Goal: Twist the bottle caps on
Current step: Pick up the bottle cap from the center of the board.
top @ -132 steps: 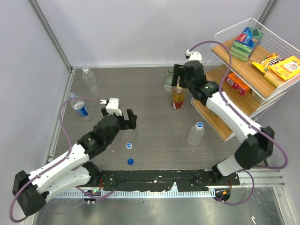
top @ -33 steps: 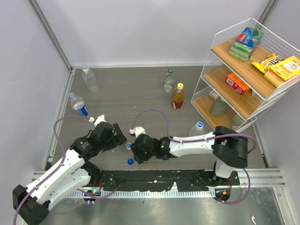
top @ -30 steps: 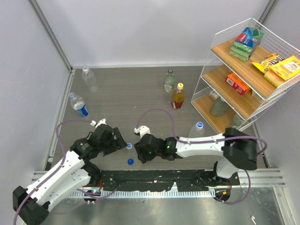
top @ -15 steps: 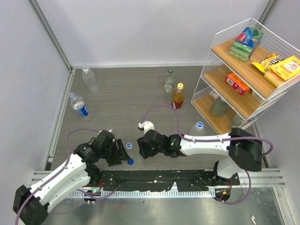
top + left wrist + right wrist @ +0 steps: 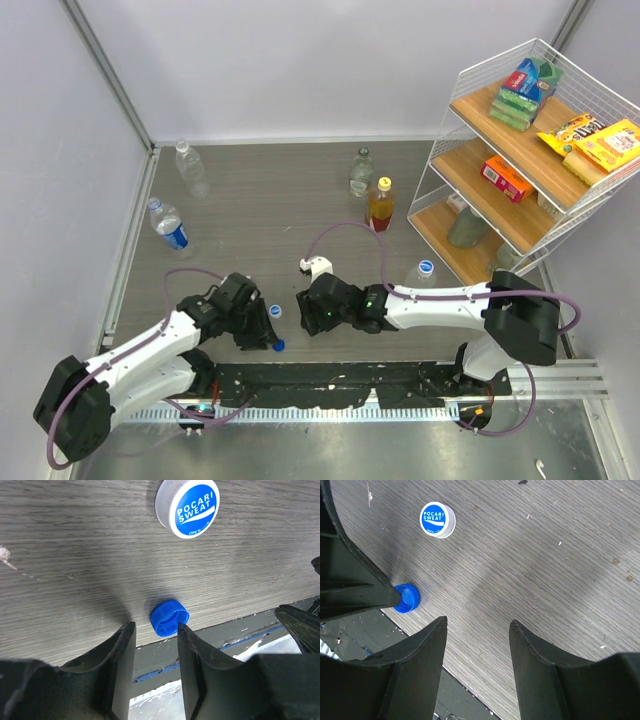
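Hovering just short of the blue cap (image 5: pixel 170 618), the left claw (image 5: pixel 156 630) stands parted and empty. The cap lies flat on the tabletop (image 5: pixel 75 555) right at its fingertips, seemingly touching one. The right claw (image 5: pixel 477 625), also parted and empty, hangs farther from that cap, so the left arm looks better placed. A white cap (image 5: pixel 187 507) lies beyond the blue one.

Matt wood-grain table (image 5: pixel 75 540), smooth blue plastic cap (image 5: pixel 169 618), matt black plastic left pincer (image 5: pixel 156 630)
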